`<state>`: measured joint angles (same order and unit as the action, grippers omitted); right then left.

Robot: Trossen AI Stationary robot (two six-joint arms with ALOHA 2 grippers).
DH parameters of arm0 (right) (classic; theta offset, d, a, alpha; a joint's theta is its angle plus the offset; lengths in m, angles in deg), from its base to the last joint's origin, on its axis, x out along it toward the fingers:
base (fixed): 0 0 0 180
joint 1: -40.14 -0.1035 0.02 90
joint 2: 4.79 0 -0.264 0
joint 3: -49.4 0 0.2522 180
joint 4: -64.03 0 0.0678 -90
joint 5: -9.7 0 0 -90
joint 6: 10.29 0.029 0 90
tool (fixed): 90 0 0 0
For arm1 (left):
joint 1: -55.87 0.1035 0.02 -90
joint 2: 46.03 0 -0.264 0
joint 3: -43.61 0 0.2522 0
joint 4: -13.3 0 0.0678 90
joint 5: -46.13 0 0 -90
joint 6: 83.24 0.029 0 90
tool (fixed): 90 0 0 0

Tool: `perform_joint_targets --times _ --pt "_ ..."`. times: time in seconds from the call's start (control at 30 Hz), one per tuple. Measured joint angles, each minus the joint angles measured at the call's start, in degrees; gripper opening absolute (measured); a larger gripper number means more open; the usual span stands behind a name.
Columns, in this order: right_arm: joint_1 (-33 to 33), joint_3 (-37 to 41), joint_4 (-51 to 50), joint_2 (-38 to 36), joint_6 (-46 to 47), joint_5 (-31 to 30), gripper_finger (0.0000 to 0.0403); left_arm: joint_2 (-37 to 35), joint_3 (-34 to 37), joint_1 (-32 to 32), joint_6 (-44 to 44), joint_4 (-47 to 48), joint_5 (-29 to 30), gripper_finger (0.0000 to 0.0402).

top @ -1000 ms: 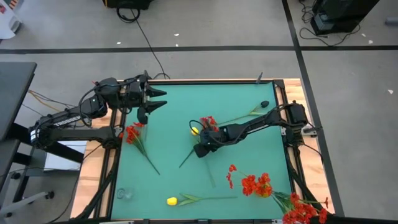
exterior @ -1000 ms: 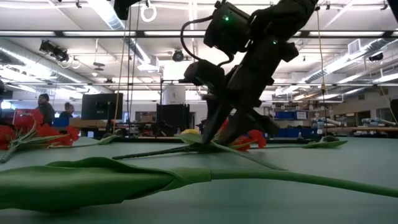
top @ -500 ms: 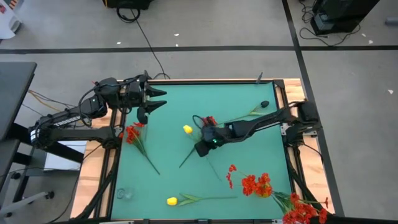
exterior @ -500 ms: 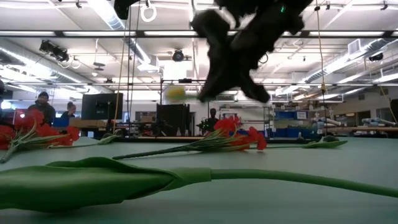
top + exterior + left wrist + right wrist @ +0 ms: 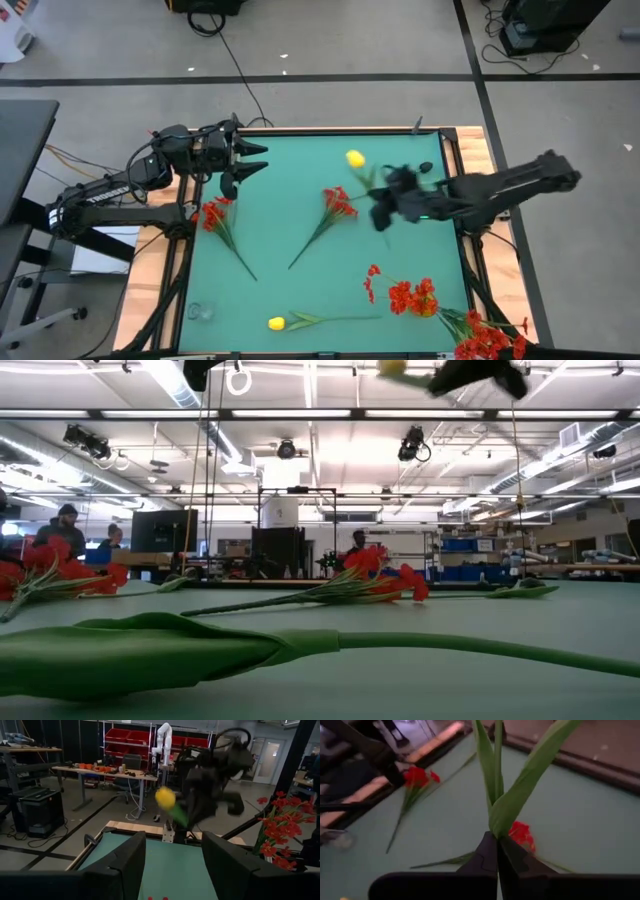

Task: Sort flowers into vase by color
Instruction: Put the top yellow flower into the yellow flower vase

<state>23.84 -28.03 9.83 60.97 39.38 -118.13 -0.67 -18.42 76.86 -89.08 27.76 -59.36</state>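
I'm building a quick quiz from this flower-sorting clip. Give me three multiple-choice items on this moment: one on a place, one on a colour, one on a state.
1. Where is the flower that the right gripper holds?
A. Lifted above the mat
B. Flat on the mat
C. Standing in a vase

2. What colour is that flower's head?
A. Red
B. Yellow
C. White

3. How do the left gripper's fingers stand?
A. Shut on a stem
B. Shut on nothing
C. Open, holding nothing

Answers:
1 A: the low view shows the yellow flower high over the green mat.
2 B: the head is yellow in the high view, beside the right gripper, which is shut on its green stem and leaves in the right wrist view.
3 C: the left gripper waits at the mat's far left corner, fingers apart and bare.
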Motion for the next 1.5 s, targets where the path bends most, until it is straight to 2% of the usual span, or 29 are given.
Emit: perform_joint_targets --times 0.2,0.3,0.4,0.53,0.7,0.93,1.0,1.5 --pt "-11.94 7.71 -3.39 -15.36 3.03 -7.52 0.0001 0.0 0.0 -0.01 0.01 0.01 0.0 0.0199" --pt "-18.38 13.25 -2.32 -22.69 3.06 -9.04 0.0 0.0 0.0 -0.02 0.0 0.01 0.0 0.0199" --pt "-24.41 18.17 1.28 -28.61 -0.1 -8.61 0.0 0.0 0.0 0.0 0.0 0.01 0.0 0.0199" --pt "-31.45 23.26 10.3 -35.12 -9.84 -5.93 0.0 0.0 0.0 -0.02 0.02 0.01 0.0 0.0199" --pt "-37.05 29.86 20.55 -41.37 -19.34 -1.03 0.0 0.0 0.0 0.0 0.01 0.01 -0.01 0.0199" --pt "-40.54 44.05 51.44 -44.21 -32.3 6.43 0.0 0.0 0.0 -0.02 0.0 0.01 -0.01 0.0199" --pt "-40.93 46.42 57.49 -44.15 -34.78 7.8 0.0 0.0 0.0 0.0 0.02 0.03 -0.02 0.0199" --pt "-41.45 50.39 58.49 -43.93 -39.47 11.93 0.0 0.0 0.02 -0.02 0.02 0.01 -0.02 0.0199"
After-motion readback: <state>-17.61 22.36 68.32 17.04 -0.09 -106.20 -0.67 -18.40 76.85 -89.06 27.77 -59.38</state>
